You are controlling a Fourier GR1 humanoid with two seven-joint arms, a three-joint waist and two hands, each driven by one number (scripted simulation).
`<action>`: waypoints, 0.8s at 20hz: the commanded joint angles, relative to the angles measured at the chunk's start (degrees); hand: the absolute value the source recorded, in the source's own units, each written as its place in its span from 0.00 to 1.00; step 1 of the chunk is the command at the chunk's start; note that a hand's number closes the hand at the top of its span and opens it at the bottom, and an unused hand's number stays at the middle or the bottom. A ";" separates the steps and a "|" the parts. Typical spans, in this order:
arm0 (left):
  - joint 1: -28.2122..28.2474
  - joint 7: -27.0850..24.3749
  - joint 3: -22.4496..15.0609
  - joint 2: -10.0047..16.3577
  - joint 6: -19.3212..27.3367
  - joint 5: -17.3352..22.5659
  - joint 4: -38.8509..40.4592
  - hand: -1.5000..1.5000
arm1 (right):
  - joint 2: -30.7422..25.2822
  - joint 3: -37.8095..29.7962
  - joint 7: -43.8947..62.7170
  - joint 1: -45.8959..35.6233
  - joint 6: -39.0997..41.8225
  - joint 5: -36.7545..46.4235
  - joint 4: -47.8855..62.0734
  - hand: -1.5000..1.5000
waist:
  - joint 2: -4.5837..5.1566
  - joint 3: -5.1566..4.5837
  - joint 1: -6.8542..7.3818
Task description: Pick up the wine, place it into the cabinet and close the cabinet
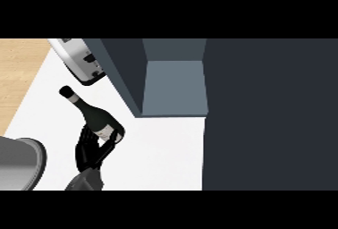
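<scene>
My left hand (92,151) is glossy black, with slim fingers (84,142) and a thumb (119,134) that catch pale highlights. The forearm (86,180) behind it is plain grey, smooth and blocky. 1 hand and 1 forearm are all of me that shows.

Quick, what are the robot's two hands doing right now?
Left hand: closed around the dark glass wine bottle.
Right hand: not in view.

White counter (165,152) with appliance (79,60), cabinet (173,85)
</scene>
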 commanded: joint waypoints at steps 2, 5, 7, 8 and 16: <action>0.05 -2.30 -0.23 1.04 -3.10 -0.73 4.73 1.00 | -3.00 -6.42 0.86 -2.16 1.07 -6.80 0.34 0.00 | 0.40 -0.55 -0.14; -3.74 -3.07 -0.18 -1.42 0.29 -0.73 5.54 1.00 | -0.08 -0.63 1.21 -1.71 -0.54 -1.19 -0.08 0.00 | 0.41 -0.57 -0.19; -1.87 -2.49 -0.85 1.42 -3.92 -1.48 6.32 1.00 | 2.47 1.46 -5.15 3.73 1.91 3.27 0.88 0.00 | 0.40 -0.55 -0.27; -3.54 -3.40 -0.67 -0.30 -0.42 -1.43 5.90 1.00 | -0.63 -2.42 -2.17 -3.26 0.70 -0.23 4.40 0.00 | 0.43 -0.55 -0.05; 11.60 -2.70 -11.67 5.16 -18.55 -9.66 1.18 1.00 | -0.64 -2.61 -1.00 0.69 0.99 -0.97 -0.29 0.00 | 0.11 -0.51 0.88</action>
